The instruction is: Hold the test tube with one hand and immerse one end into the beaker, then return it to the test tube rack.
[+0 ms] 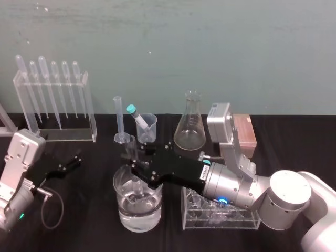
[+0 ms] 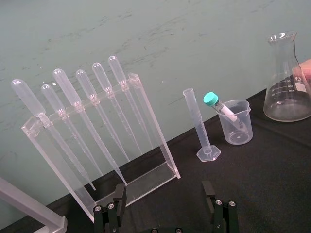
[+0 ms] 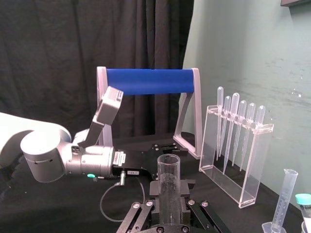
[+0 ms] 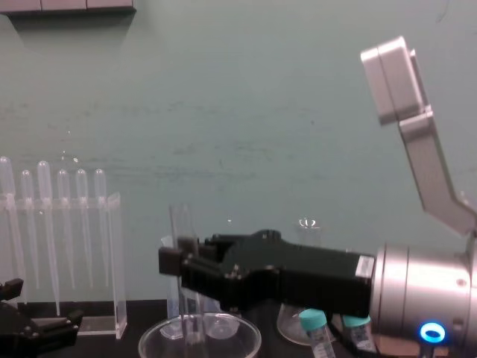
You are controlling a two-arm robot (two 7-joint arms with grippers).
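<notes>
right gripper (image 1: 134,167) clamped on the test tube (image 1: 132,149). tube upright, long axis vertical, open rim up. lower end appears to reach into the wide glass dish (image 1: 121,214) of liquid directly beneath; the small beaker (image 1: 152,126) stands farther back. test tube rack (image 1: 244,134) lies in front of and to the right of the gripper, so the rack is nearer. left gripper (image 1: 68,164) parked at left, fingers spread.

Clear glass test tube (image 3: 168,189), matt black cloth (image 1: 89,233)
</notes>
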